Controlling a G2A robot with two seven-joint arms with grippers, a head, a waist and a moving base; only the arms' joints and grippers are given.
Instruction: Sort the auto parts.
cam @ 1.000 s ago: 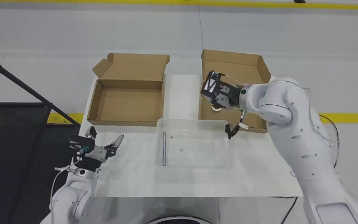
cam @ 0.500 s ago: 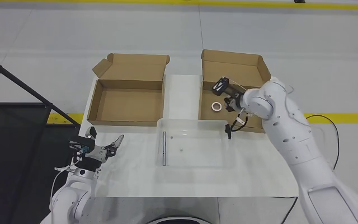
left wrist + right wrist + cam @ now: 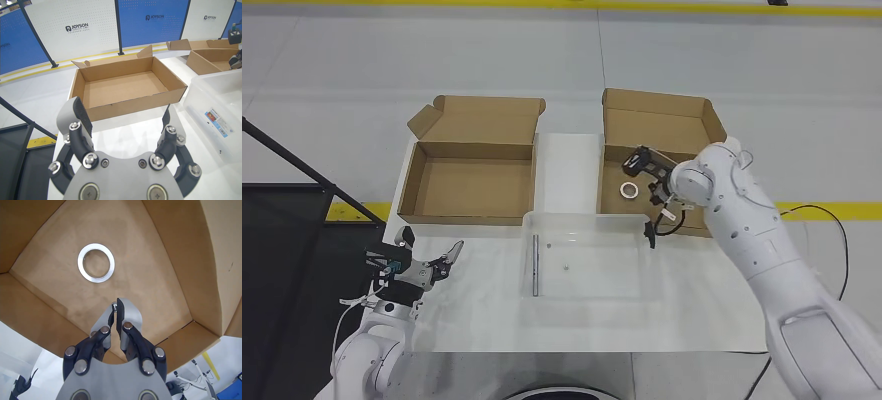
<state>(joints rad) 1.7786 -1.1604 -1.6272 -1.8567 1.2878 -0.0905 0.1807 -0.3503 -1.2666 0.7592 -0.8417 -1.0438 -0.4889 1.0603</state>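
While held well above the left near corner of the white table (image 3: 572, 160), spread wide with nothing between the pads: left gripper (image 3: 122, 111); just beyond it, left cardboard box (image 3: 470, 187), flaps up. At centre, clear plastic bin (image 3: 652, 290) with two tiny parts (image 3: 567, 266) on its floor. At right, inside right cardboard box (image 3: 662, 125): right gripper (image 3: 115, 308), pinched tight on a small metal stud (image 3: 114, 305) at the very tips, over the box floor; flat metal ring (image 3: 96, 262) lying on that floor, near the tips but apart from them, on the side toward the bin.
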